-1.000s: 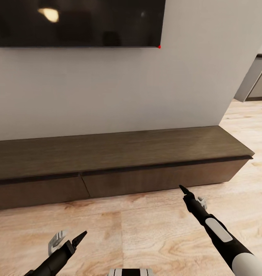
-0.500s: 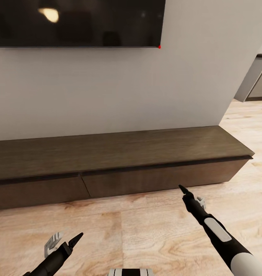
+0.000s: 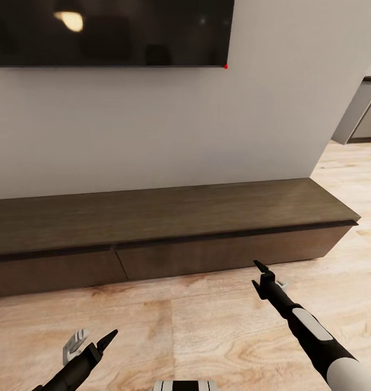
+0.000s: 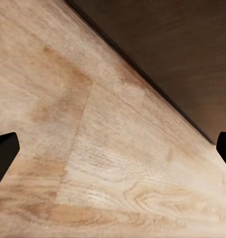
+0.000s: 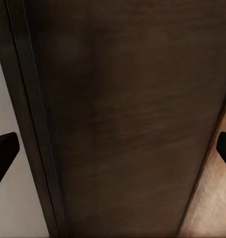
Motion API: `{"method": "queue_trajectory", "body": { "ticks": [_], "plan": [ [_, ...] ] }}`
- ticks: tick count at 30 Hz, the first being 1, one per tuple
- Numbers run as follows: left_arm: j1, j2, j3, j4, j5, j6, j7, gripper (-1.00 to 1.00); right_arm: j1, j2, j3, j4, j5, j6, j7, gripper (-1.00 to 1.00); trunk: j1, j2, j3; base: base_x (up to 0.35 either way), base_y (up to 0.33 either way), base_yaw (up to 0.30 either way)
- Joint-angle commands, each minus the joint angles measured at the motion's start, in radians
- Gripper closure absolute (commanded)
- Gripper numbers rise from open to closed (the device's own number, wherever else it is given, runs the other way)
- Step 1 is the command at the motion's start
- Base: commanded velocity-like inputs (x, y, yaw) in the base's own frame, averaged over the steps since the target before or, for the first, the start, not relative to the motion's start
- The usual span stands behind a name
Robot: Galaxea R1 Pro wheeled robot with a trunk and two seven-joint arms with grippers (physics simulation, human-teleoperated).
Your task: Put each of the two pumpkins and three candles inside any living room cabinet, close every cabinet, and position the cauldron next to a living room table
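1. I see the cabinet (image 3: 169,239) along the wall, drawer fronts flush, under the television (image 3: 109,32).
2. My right gripper (image 3: 260,270) hangs just before its front, jaws wide, holding nothing.
3. My left gripper (image 3: 93,342) hovers over the wooden floor (image 3: 207,336), jaws wide, holding nothing.

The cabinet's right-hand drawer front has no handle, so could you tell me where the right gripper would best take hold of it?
Probably at the top edge of the right-hand drawer front, coming from the front: a dark recess runs under the overhanging top of the cabinet, the only lip on the flat face. The right gripper, open, already points at it.
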Motion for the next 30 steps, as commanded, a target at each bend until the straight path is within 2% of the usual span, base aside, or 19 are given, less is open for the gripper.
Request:
{"method": "queue_trajectory", "body": {
  "ticks": [1,30],
  "plan": [
    [0.000,0.000,0.000,-0.001,0.009,0.003,-0.001,-1.00,0.000,-0.001,0.005,0.001,-0.012,0.003,0.003,-1.00,0.000,0.000,-0.001,0.000,0.000,0.000],
    [0.000,0.000,-0.001,0.001,0.009,0.001,-0.002,-1.00,-0.001,-0.001,0.004,0.003,-0.016,0.006,0.003,-1.00,0.000,0.000,-0.001,0.093,0.003,0.000]
  ]
}}
